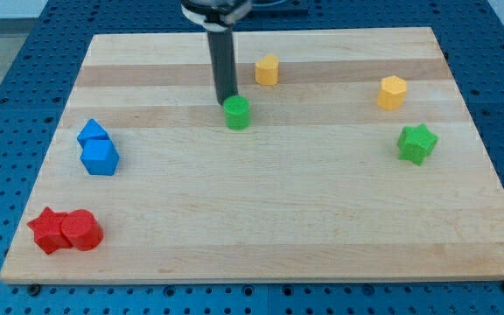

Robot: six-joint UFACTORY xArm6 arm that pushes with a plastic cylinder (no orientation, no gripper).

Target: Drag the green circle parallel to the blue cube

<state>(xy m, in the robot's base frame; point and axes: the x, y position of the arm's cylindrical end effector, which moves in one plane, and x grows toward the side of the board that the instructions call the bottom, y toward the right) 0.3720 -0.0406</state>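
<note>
The green circle [237, 113] is a small green cylinder near the board's upper middle. My tip [227, 98] touches its upper left edge, with the dark rod rising straight toward the view's top. The blue cube [100, 157] sits at the view's left, just below and touching a second, smaller blue block [93, 133]. The green circle lies well to the right of both and a little higher in the view.
A yellow block [268, 69] lies just up and right of the tip. Another yellow block [393, 92] and a green star [417, 143] are at the right. A red star [48, 230] and a red cylinder [81, 231] sit at the bottom left. The wooden board [261, 219] ends at blue pegboard.
</note>
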